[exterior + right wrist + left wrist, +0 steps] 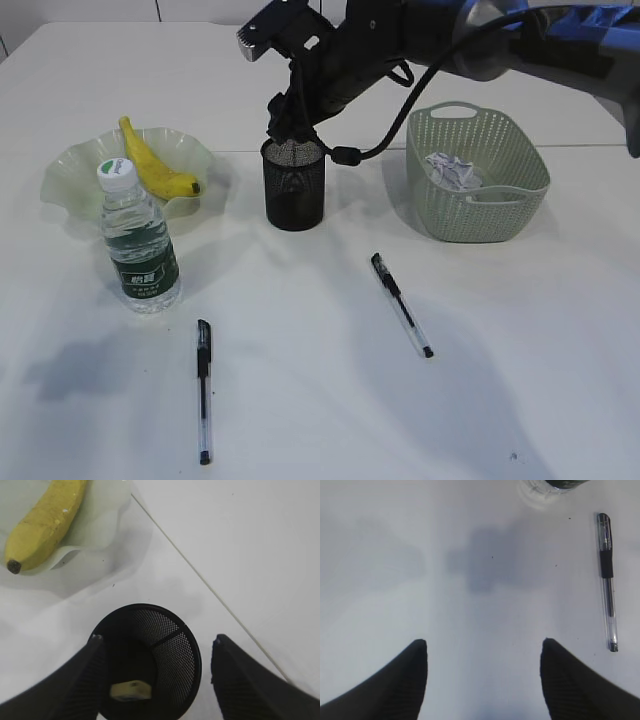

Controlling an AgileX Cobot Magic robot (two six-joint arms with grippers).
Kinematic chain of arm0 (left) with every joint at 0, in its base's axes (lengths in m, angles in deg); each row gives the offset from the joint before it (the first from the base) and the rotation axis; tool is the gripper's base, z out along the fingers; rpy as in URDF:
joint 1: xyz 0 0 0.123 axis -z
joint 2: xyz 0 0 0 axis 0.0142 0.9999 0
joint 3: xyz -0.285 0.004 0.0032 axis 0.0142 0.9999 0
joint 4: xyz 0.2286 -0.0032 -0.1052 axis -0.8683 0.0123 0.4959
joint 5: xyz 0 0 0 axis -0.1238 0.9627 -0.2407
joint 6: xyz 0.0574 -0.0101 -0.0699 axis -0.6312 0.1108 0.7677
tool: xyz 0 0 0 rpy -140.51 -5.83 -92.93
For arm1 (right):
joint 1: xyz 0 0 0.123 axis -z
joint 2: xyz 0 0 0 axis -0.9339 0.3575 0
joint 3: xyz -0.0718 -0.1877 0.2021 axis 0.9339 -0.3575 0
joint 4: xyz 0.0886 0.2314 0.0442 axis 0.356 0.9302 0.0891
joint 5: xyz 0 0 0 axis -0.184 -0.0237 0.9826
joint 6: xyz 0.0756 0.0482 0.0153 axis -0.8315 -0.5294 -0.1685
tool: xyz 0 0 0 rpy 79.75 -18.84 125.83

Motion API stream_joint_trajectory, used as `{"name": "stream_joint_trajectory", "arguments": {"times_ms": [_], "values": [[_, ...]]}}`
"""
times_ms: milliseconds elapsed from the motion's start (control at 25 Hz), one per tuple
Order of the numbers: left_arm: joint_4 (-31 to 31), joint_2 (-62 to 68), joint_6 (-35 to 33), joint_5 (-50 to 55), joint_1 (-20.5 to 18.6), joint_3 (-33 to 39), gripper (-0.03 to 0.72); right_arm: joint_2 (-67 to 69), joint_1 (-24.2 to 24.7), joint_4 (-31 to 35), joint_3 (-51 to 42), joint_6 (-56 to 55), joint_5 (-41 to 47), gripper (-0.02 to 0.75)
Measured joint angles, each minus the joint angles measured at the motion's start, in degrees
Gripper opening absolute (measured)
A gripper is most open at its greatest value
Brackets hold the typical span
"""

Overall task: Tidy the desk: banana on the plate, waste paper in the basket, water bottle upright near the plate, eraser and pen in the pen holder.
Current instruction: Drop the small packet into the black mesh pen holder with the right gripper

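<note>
My right gripper hangs open just above the black mesh pen holder, its fingers either side of the rim. In the right wrist view this gripper holds nothing, and the pale yellow eraser shows blurred inside the pen holder. The banana lies on the plate. The water bottle stands upright in front of it. The waste paper is in the basket. Two pens lie on the desk. My left gripper is open over bare desk.
In the left wrist view one pen lies to the right of the fingers and the bottle's base sits at the top edge. The right wrist view shows the banana on the plate. The right arm reaches across above the holder.
</note>
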Motion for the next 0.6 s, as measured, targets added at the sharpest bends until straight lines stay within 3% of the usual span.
{"name": "stream_joint_trajectory", "arguments": {"times_ms": [240, 440, 600], "values": [[0.0, 0.0, 0.0, 0.09, 0.0, 0.0, 0.496, -0.38, 0.04, 0.0, 0.0, -1.86, 3.48, 0.494], [-0.13, 0.0, 0.0, 0.09, 0.0, 0.0, 0.496, -2.22, 0.04, -0.74, 0.27, -9.42, 12.12, 0.494], [-0.17, 0.0, 0.0, 0.13, 0.0, 0.0, 0.496, -2.7, 0.04, -5.03, 1.68, -19.04, 21.96, 0.494]]}}
